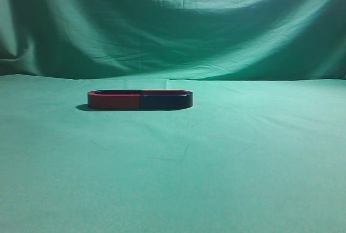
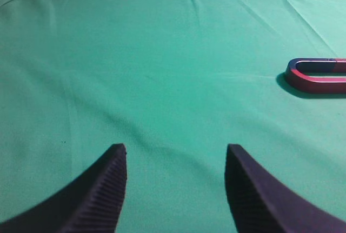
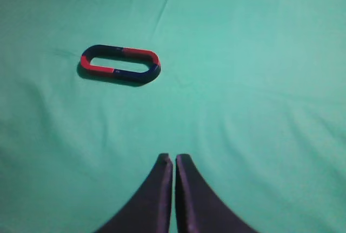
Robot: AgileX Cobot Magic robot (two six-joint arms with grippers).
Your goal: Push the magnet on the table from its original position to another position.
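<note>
You've got a green cloth surface [image 1: 173, 179], slightly wrinkled, running back to a matching green cloth backdrop [image 1: 173, 22] that hangs in loose folds. The far edge of the surface meets the backdrop along a soft crease line across the exterior view. Lighting is dim; the backdrop goes darker toward its left and right sides.

Two U-shaped magnets lie flat, tips butted together into one closed oval. In the exterior view, the magnet [image 1: 166, 100] with the dark navy side is the right half; the red-sided magnet [image 1: 114, 100] is the left half. The pair sits left of centre, nearer the far edge than the near edge, well away from both side edges. It casts a thin shadow on the cloth at its left end.

Right wrist view: oval seen from above, magnet [image 3: 138, 71] on the right half, red-sided magnet [image 3: 97, 62] on the left. Each arm is split red and navy.

Left wrist view: only one curved end of the oval shows at the right edge; you can't tell which magnet that is.

Left tool [image 2: 175, 152]: fingers spread wide, nothing between them, cloth only underneath. Well apart from the oval.

Right tool [image 3: 173, 160]: fingers pressed together, only a thin slit between, holding nothing. It's over bare cloth, well short of the oval.
</note>
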